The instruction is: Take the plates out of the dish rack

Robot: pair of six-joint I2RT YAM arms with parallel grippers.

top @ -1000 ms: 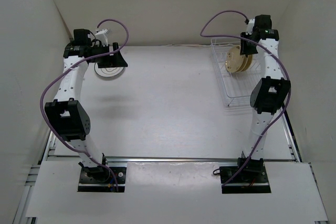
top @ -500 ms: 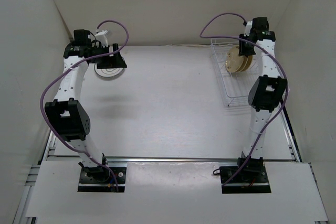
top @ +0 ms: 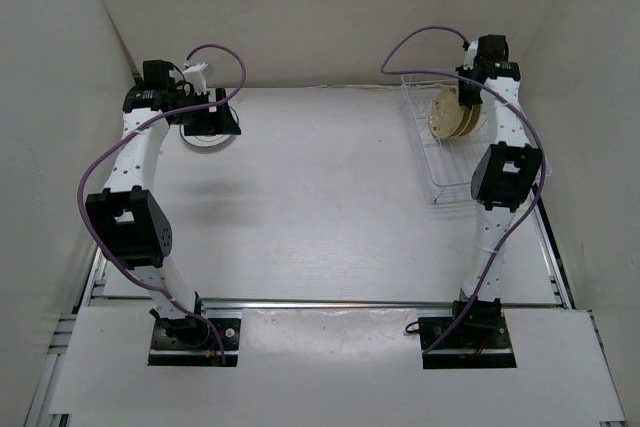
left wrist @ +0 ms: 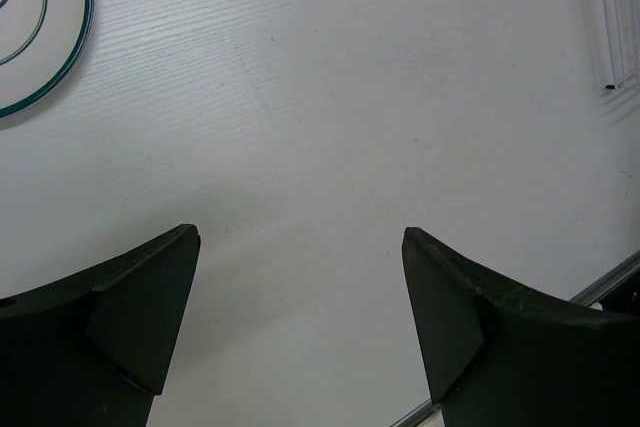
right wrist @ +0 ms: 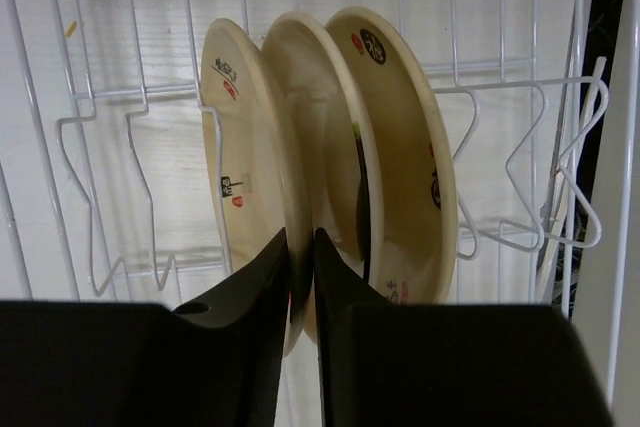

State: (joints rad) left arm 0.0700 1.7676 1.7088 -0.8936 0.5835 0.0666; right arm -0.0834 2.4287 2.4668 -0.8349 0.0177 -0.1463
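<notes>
Nipped narrowly by right hand [right wrist: 300, 247] on rim of leftmost tan round plate [right wrist: 300, 147] upright in white wire dish rack [right wrist: 130, 147], left hand [left wrist: 300, 317] wide over tabletop [left wrist: 350, 97] beside ringed white plate [left wrist: 40, 37]; thin grip, likely slip or snag on neighbouring plates.

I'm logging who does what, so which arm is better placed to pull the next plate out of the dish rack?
The right arm. Its hand is already at the dish rack, fingers pinched on the rim of the leftmost tan plate. The left hand hangs open across the table, beside the ringed plate lying flat.
</notes>
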